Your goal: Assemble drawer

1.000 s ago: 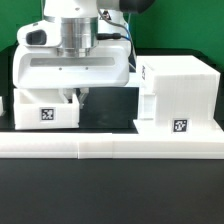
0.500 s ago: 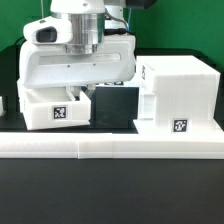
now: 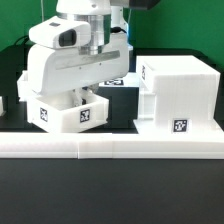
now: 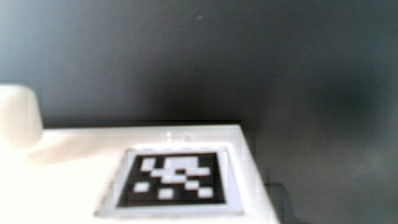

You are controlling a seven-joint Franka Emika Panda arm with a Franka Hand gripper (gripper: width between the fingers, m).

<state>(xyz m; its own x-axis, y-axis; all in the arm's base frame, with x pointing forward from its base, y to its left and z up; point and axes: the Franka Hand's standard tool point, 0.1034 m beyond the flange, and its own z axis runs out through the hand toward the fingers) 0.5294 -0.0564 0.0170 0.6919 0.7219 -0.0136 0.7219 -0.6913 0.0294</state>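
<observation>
The large boxy white housing (image 3: 180, 92) stands at the exterior view's right, with a tag on its low front. My gripper (image 3: 76, 98) reaches down into a small white tray (image 3: 68, 114) and is shut on its wall. The tray is tilted and turned, so two tagged faces show, and it is left of the housing and apart from it. In the wrist view the tray's white face and its tag (image 4: 175, 180) fill the lower part, with a rounded white piece (image 4: 15, 122) at the side. A fingertip shows inside the tray in the exterior view.
The long low white border wall (image 3: 110, 146) runs along the front of the black table. A sliver of another white part (image 3: 3, 103) shows at the exterior view's left edge. A dark gap lies between the tray and the housing.
My gripper has turned about its axis and the tray has turned with it, now showing a corner and two tags. The tray also sits slightly higher and tilted.
</observation>
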